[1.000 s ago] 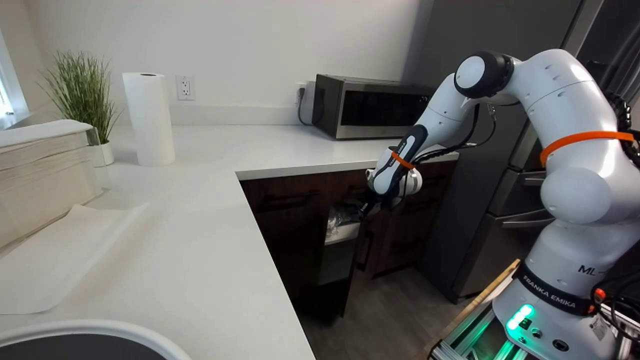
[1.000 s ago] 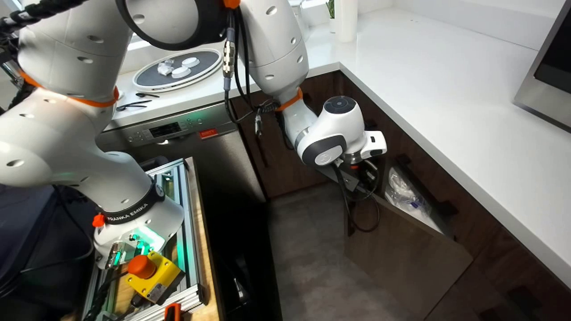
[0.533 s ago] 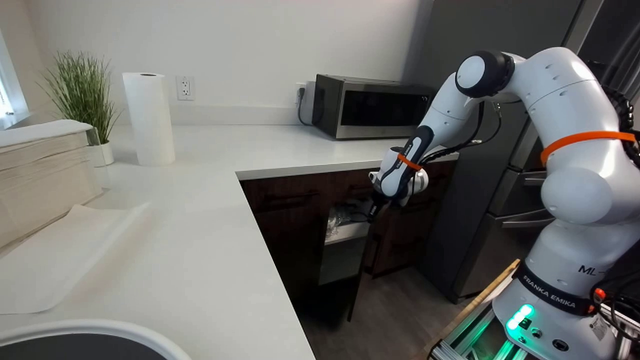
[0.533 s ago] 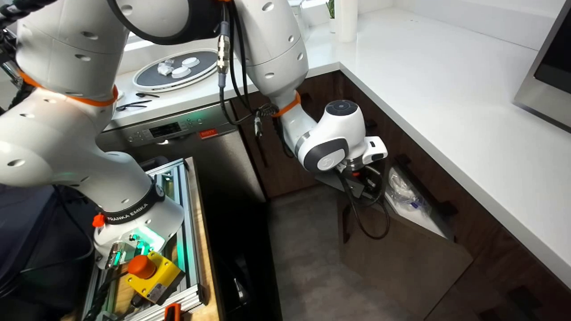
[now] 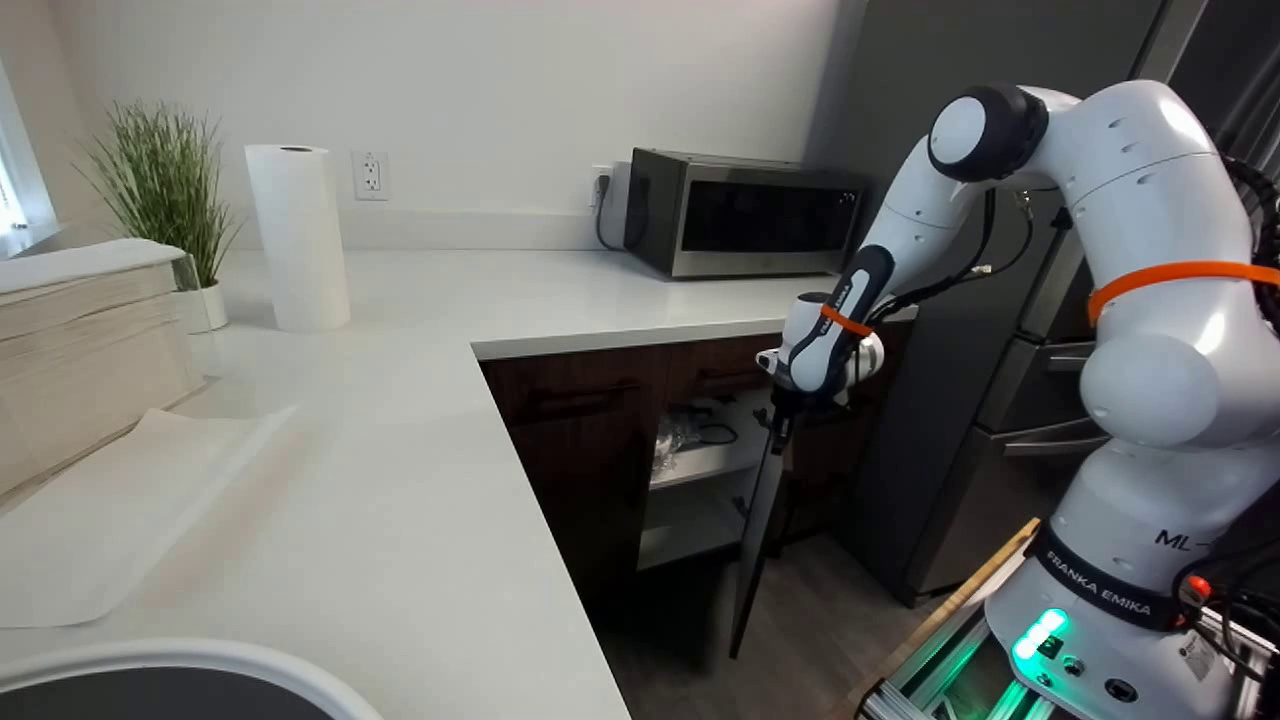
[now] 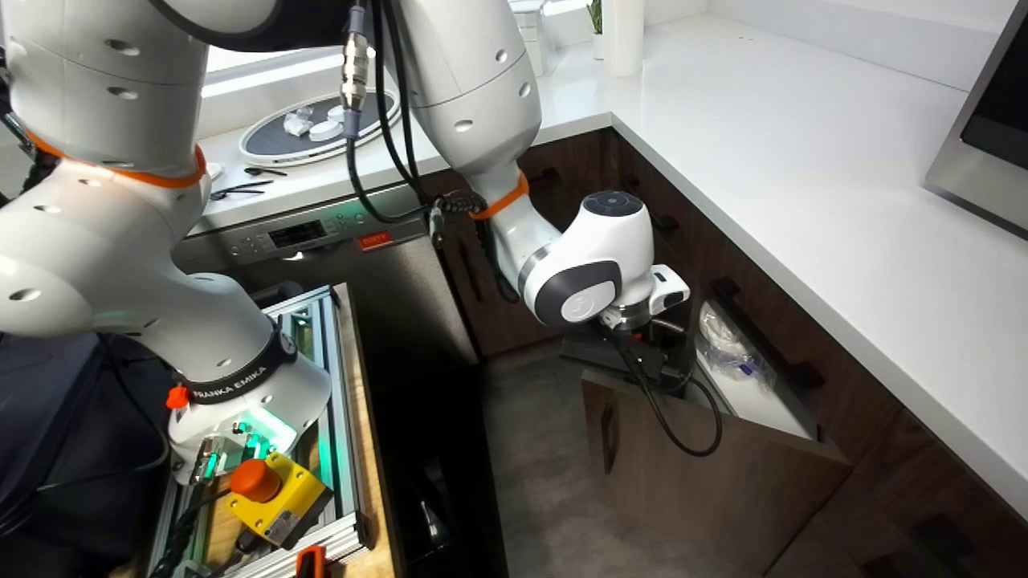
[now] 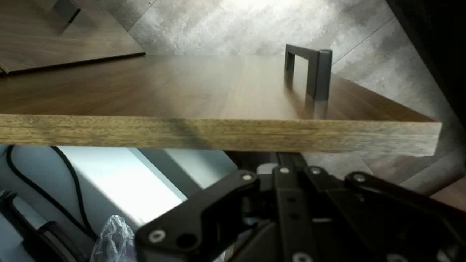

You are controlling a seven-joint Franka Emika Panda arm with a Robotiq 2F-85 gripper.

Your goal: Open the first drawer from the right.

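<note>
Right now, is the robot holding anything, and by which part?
Nothing: the gripper looks shut, on the inner side of the cabinet door, its handle free.

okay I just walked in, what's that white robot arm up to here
A white robot arm has its black gripper, jaws shut, on the inner side of a brown wooden cabinet door, probably to push it wider; whether they touch isn't clear. The door stands open, its dark rectangular handle ungripped. Inside, a clear plastic bag lies on a white shelf.
</note>
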